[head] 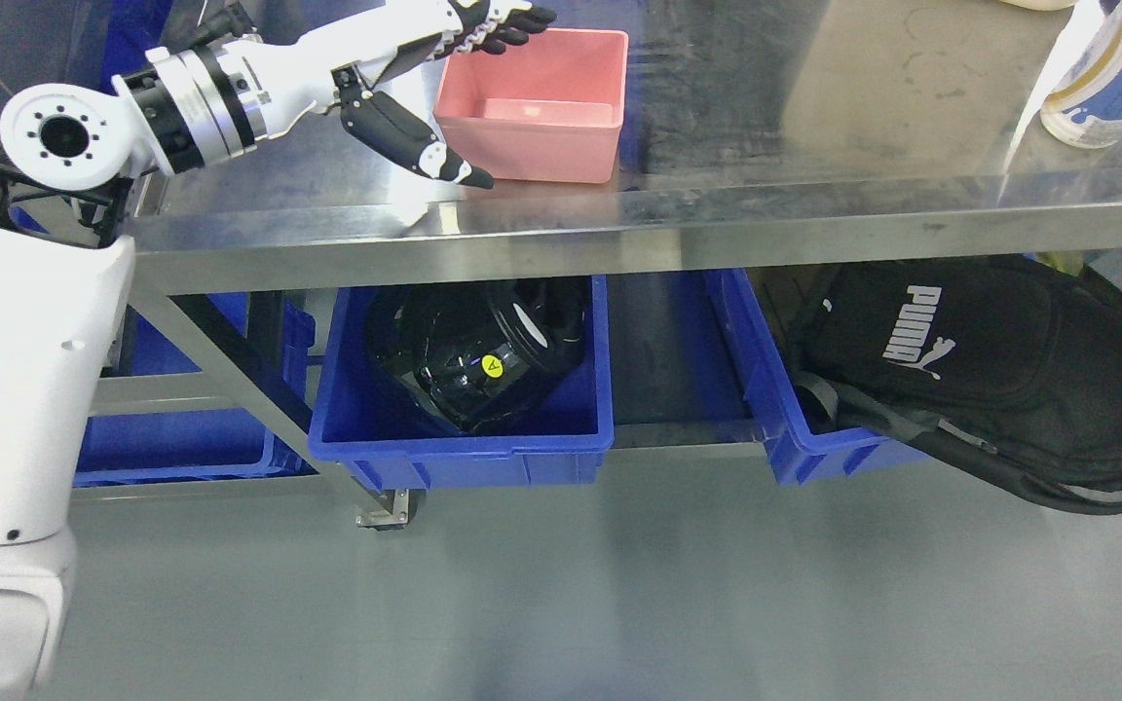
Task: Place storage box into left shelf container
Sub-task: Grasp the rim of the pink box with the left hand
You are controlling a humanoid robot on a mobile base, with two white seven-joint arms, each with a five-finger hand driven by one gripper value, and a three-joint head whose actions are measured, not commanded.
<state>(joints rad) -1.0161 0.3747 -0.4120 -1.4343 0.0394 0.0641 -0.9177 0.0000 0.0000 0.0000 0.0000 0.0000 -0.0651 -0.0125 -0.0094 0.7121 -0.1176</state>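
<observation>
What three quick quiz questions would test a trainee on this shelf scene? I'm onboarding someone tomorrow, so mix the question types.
1. True or false: the left hand has closed around the pink storage box.
2. Multiple choice: the pink storage box sits on A) the floor, B) the steel table top, C) inside a blue bin.
3. Short answer: what lies in the middle blue bin under the table?

Key:
1. False; the fingers are spread at the box's left wall, thumb below, gripping nothing.
2. B.
3. A black glossy object with a yellow sticker; its exact type cannot be told.
</observation>
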